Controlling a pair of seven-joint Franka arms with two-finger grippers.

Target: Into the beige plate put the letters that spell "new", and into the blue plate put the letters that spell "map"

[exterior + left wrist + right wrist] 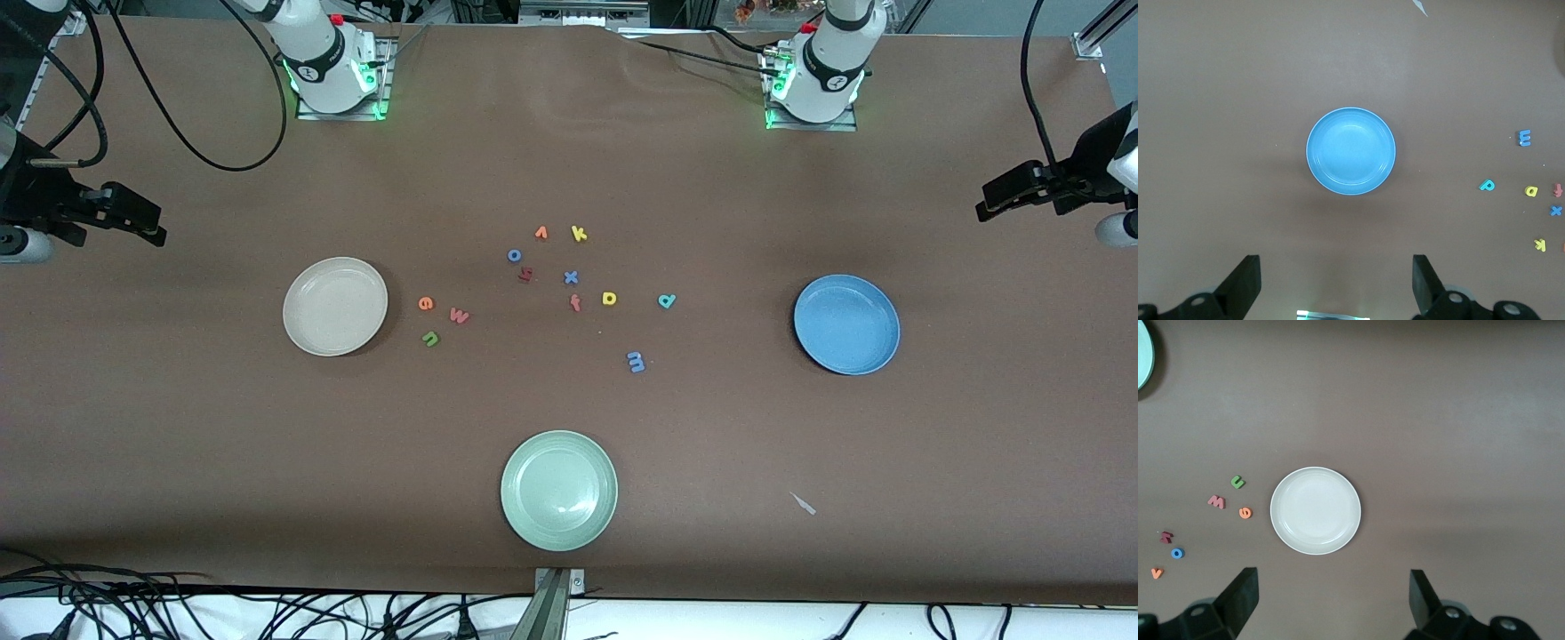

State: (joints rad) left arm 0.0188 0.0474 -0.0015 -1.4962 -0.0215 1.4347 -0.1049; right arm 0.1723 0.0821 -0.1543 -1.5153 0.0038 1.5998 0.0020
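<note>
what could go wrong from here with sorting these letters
Nothing is sorted yet; the left end effector and right end effector hang open at the table's ends.

1. The yellow d lies beside the reddish f, so a pinch may catch both.
2. The orange e, pink w and green n sit close together; taking one may nudge another.
3. The yellow k could be mistaken for the d.

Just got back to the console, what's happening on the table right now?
Nothing is being handled yet. The left gripper hangs open above the blue plate, and the right gripper hangs open above the beige plate; both plates hold nothing. All letters lie loose on the table: green n, orange e and pinkish-red w beside the beige plate; blue m, teal p and yellow d toward the blue plate.
</note>
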